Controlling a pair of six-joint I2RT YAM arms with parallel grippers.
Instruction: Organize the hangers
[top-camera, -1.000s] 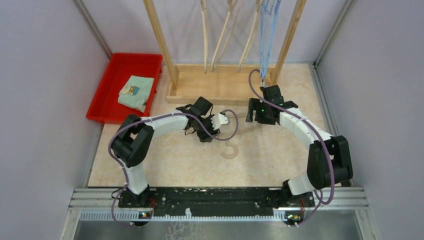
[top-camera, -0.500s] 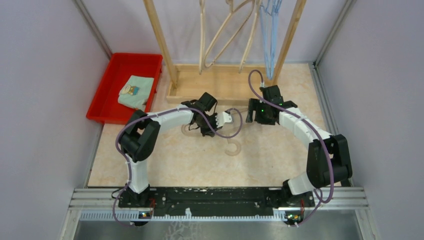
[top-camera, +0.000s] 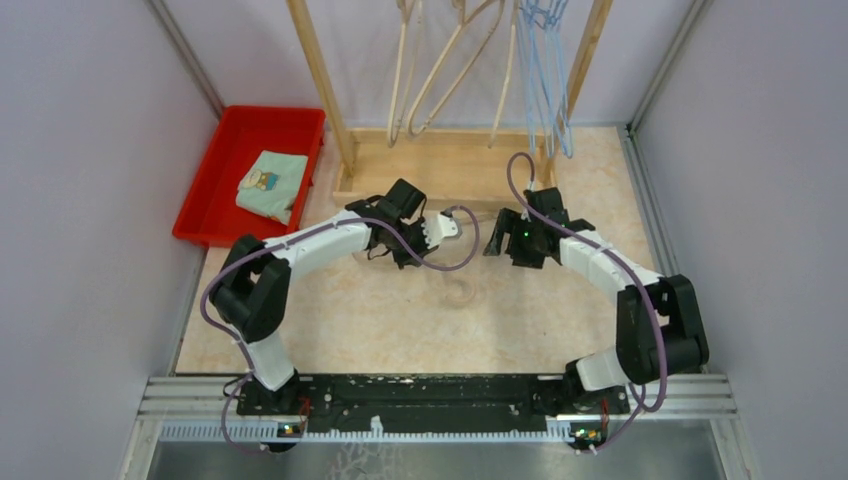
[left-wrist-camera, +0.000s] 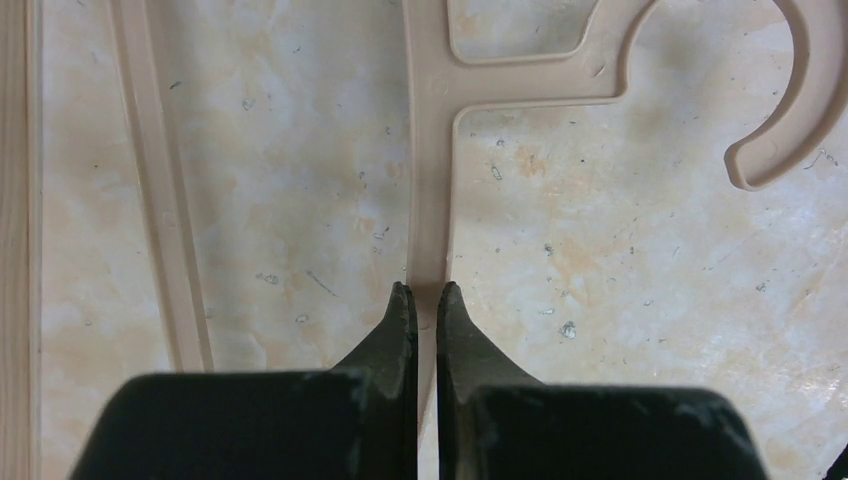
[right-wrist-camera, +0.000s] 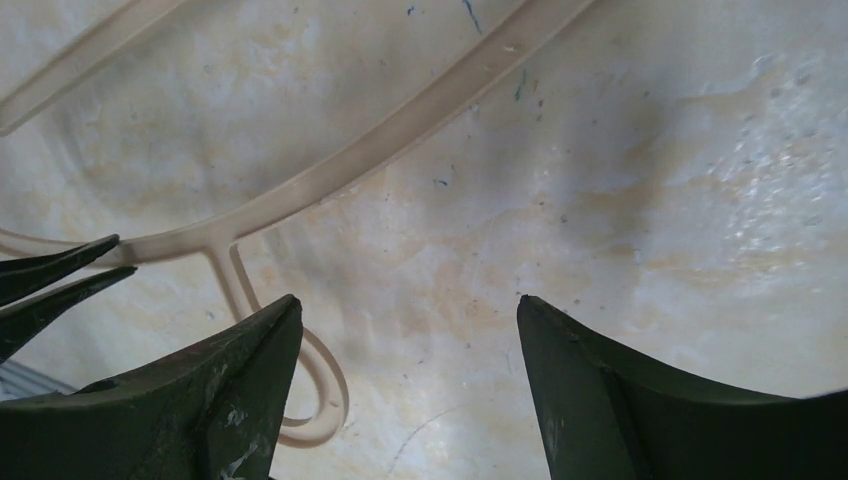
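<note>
Your left arm stretches low just in front of the rack, its left gripper pinched shut on the beige hanger held just off the table there. The right wrist view shows the right gripper spread wide above that hanger.

nothing legible anywhere; the small print on the folded cloth is blurred.

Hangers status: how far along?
Done: beige hangers and blue wire hangers hang on the rack. In hand: left hand is shut on one beige hanger held just above the table; right hand open close by. Left: lift it higher, hook it on the rack.
</note>
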